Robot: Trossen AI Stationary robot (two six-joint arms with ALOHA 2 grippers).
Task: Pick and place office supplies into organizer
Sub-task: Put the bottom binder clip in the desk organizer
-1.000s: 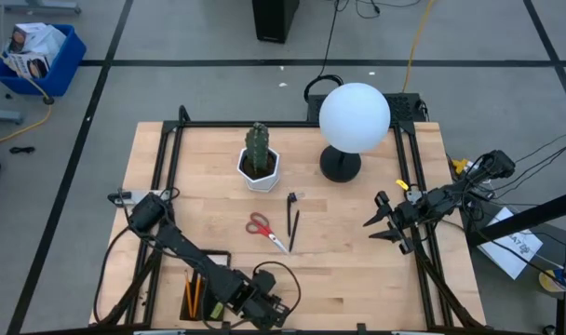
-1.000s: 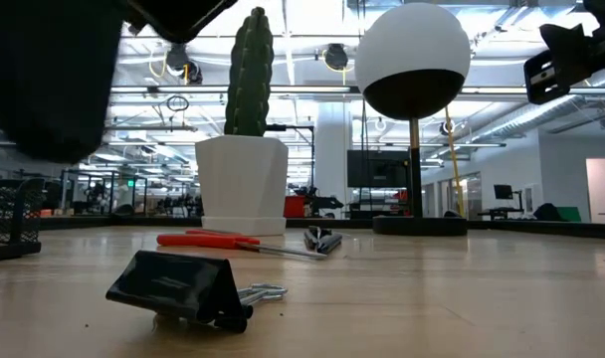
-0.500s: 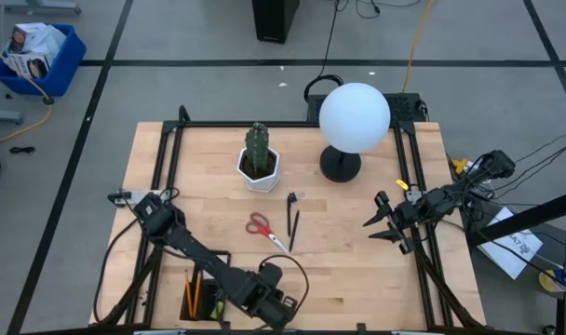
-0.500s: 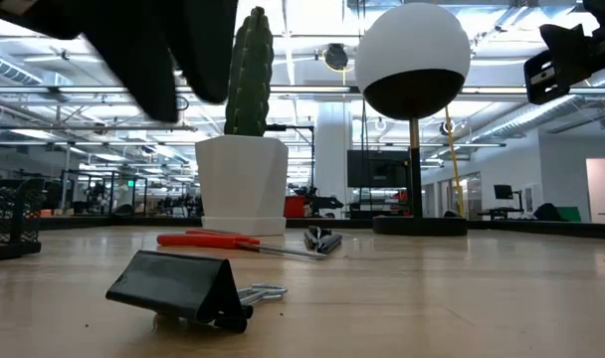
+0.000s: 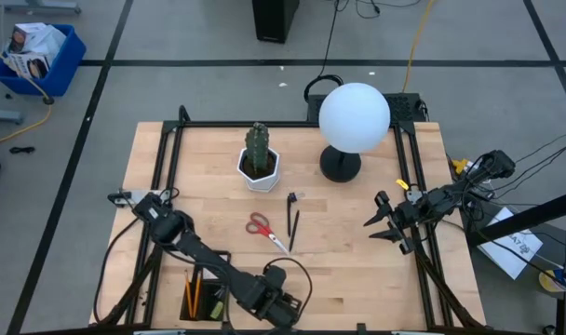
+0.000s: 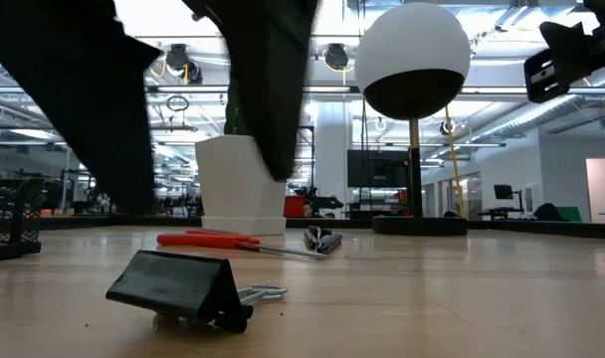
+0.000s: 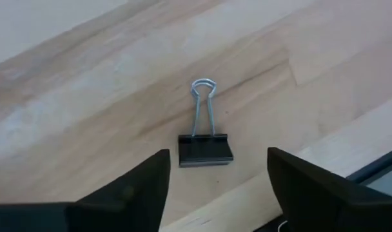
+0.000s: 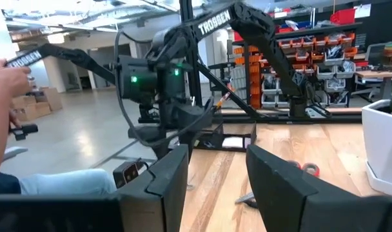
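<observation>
In the lower left of the high view, flat black rectangular organizer tray with orange pencils standing in one compartment. Just right of it, at the bottom centre, left gripper low over the wood table, fingers spread apart and holding nothing. In the left wrist view, small black binder clip with silver wire handles lying on the boards between the two dark fingers, not touched. Near the table centre, red-handled scissors and thin dark pens side by side. At the right edge, right gripper waiting, fingers parted and empty.
</observation>
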